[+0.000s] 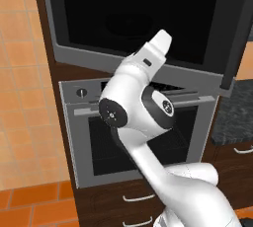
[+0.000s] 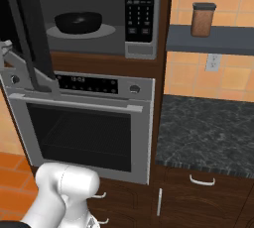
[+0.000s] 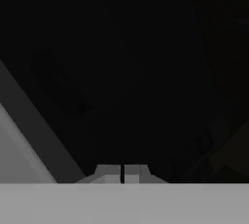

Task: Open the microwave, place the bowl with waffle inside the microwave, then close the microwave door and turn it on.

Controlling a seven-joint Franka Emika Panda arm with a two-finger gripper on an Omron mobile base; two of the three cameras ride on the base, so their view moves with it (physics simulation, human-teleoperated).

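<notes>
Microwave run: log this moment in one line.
microwave door: open | bowl with waffle: inside microwave | gripper: shut, empty

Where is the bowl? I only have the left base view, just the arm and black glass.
Observer: Right base view has the bowl inside the microwave, sitting on the turntable plate. I can't make out the waffle.
Operator: Is the tool holding anything?
Observer: No. The hand view shows the tool with its tips together and nothing between them, facing a dark surface.
</notes>
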